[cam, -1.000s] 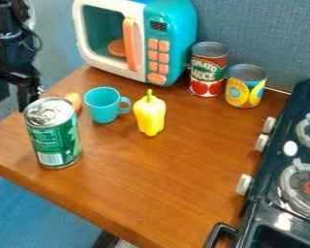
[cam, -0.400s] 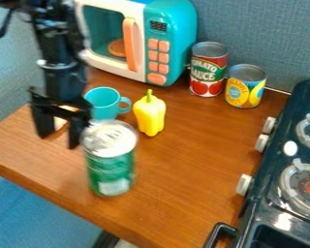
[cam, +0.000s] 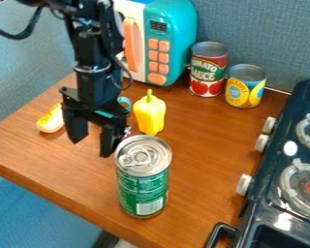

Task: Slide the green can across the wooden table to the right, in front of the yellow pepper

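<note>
A closed green cylindrical metal can (cam: 142, 186), silver-lidded, stands lower centre; beside it, left of centre, the black two-finger gripper (cam: 91, 148) hangs open, empty.

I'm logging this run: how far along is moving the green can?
Done: the green can has shifted across the wooden tabletop, nearer the stove, and stands upright. In hand: the open pincer sits beside the can, gripping nothing. Left: perhaps only moving the pincer away; whether the can must travel further, I can't tell.
</note>
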`<state>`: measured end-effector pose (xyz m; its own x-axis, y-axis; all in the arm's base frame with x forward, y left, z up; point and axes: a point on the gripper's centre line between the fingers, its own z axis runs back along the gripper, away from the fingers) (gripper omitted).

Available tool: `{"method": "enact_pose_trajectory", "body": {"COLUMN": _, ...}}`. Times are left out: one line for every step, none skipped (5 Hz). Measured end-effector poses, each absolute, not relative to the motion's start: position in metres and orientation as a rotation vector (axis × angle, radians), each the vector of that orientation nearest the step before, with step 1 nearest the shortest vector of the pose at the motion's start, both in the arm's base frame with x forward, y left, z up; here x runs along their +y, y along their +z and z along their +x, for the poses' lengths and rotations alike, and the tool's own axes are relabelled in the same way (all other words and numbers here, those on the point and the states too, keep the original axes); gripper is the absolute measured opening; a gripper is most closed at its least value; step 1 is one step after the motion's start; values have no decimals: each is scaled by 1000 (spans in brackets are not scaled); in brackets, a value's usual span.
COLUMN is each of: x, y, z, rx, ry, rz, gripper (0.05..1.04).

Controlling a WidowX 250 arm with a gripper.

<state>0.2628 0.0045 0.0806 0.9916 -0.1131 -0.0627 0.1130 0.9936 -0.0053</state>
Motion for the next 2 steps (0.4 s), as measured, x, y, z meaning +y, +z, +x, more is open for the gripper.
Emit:
{"method": "enact_pose_trajectory", "body": {"x": 12, "y": 91, "z": 270, "rx": 47, "ry": -59, "rz": -9, "gripper": 1000}}
{"method": "enact_pose_trajectory", "body": {"x": 40, "y": 102, "z": 276, "rx": 31, "ry": 49, "rz": -8, "gripper": 1000}}
